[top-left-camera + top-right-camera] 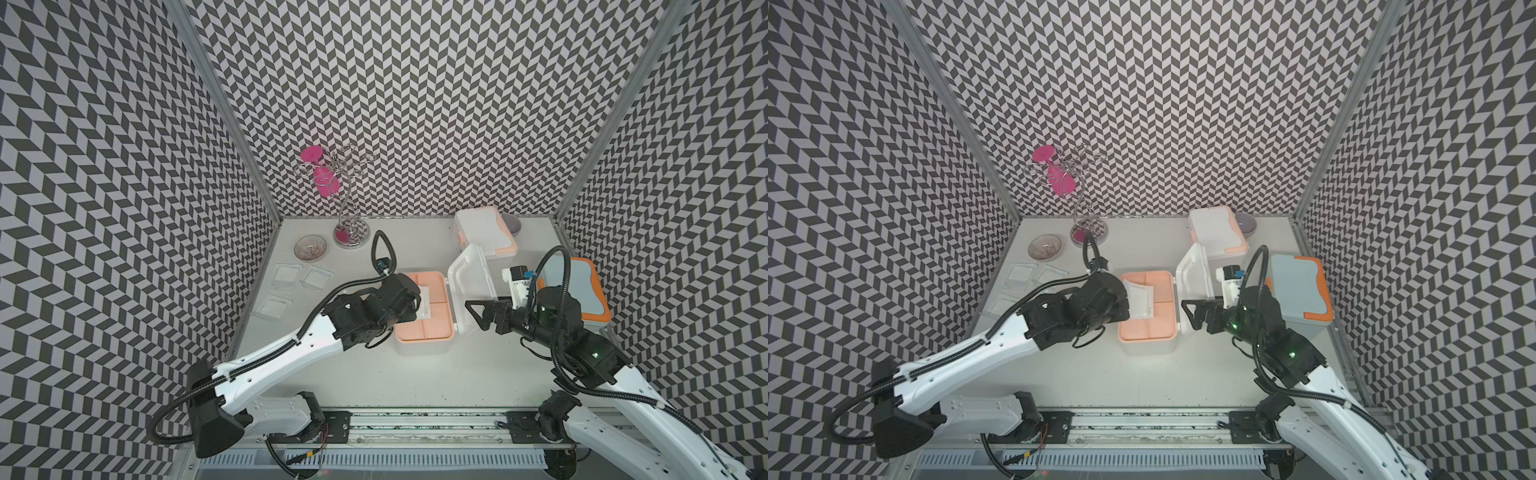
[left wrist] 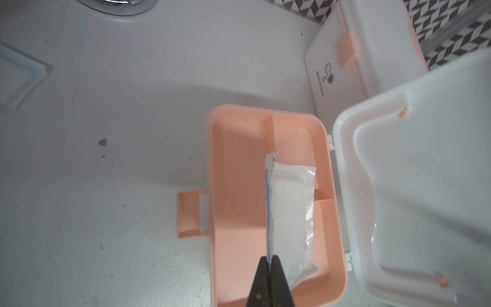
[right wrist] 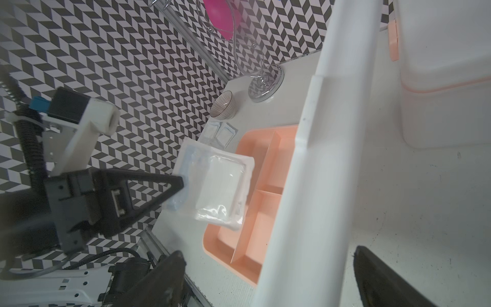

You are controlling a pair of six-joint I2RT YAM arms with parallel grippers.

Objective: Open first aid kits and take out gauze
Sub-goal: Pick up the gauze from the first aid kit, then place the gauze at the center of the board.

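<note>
- The open first aid kit (image 1: 424,328), white with a peach tray, sits in the middle of the worktop (image 1: 374,374). Its long axis runs front to back.
- Its lid (image 1: 473,282) stands raised on the hinge side. The peach latch (image 2: 188,215) hangs on the opposite side.
- Out from the latch side, three loose gauze packets (image 1: 284,276) lie flat, well apart from the kit.
- Past them stand a ribbed glass bowl (image 1: 309,248) and a chrome stand (image 1: 351,232), with a pink glass (image 1: 324,183) hung upside down on it.
- Just behind the raised lid sits a closed white kit (image 1: 486,232), with a grey bowl (image 1: 513,224) at its far corner.
- On the lid's outer side stands the pale blue kit (image 1: 579,286), closed and partly covered by the right arm.
- The left claw (image 2: 271,261) is pinched tight on the blue-striped edge of the held gauze pad (image 2: 289,210).
- The pad hangs over the tray, above the dividers. In both top views the left wrist covers the latch-side part of the tray.
- The pad stands on edge, running straight out from the claw along the tray's length. Its flat face is turned toward the lid.
- The right claw (image 1: 488,309) is spread wide, with one finger on each side of the lid's edge. I cannot tell whether either finger touches the lid.
- The raised lid stands between the tray and the right arm.
</note>
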